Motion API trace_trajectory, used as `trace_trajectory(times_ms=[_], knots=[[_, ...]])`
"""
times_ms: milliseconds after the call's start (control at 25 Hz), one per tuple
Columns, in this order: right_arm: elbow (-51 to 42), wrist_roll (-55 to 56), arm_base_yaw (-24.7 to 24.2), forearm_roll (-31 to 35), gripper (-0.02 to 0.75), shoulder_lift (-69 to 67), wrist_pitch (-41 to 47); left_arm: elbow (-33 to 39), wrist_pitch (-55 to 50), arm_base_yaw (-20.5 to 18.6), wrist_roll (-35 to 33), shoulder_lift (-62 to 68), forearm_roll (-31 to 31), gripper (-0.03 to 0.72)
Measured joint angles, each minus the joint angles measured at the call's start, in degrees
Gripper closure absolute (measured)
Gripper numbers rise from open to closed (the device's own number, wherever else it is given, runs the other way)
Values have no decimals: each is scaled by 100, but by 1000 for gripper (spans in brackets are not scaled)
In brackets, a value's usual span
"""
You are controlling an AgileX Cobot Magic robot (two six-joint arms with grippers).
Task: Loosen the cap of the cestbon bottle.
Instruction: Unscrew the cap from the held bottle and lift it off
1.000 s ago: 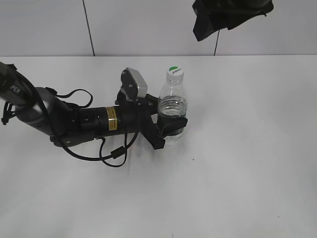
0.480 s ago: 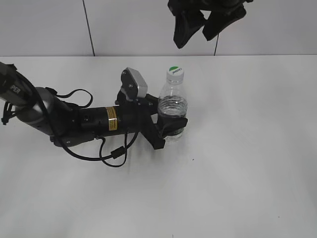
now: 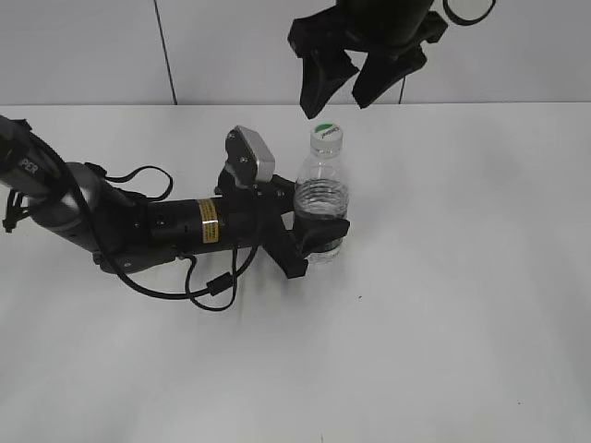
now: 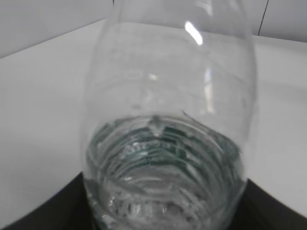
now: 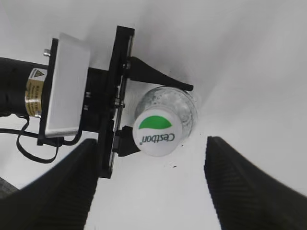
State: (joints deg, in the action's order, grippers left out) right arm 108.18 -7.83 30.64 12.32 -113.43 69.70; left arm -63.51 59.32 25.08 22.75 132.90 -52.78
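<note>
Cestbon bottle (image 3: 321, 205): clear ribbed plastic, upright near centre of white table (image 3: 462, 305), partly filled w/ water; dark green label band mostly hidden by the clamp. Cap (image 3: 326, 134): white, top half green, "Cestbon" lettering, seated on neck. Left gripper (image 3: 323, 235): clenched round lower body. Right gripper (image 3: 335, 78): jaws spread wide, directly above cap, apparently not touching. Open table to right and front; table's far edge meets wall (image 3: 83, 46) behind.

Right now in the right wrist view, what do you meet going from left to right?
Right pincer's left finger → left pincer → cap on the cestbon bottle → right pincer's other finger.
</note>
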Motion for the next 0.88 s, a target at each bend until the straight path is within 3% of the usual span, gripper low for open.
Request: trace_trajectory(times_ms=[880], knots=[[6, 0, 221, -318, 212, -492, 6, 0, -5, 0, -12, 0, 0, 276]])
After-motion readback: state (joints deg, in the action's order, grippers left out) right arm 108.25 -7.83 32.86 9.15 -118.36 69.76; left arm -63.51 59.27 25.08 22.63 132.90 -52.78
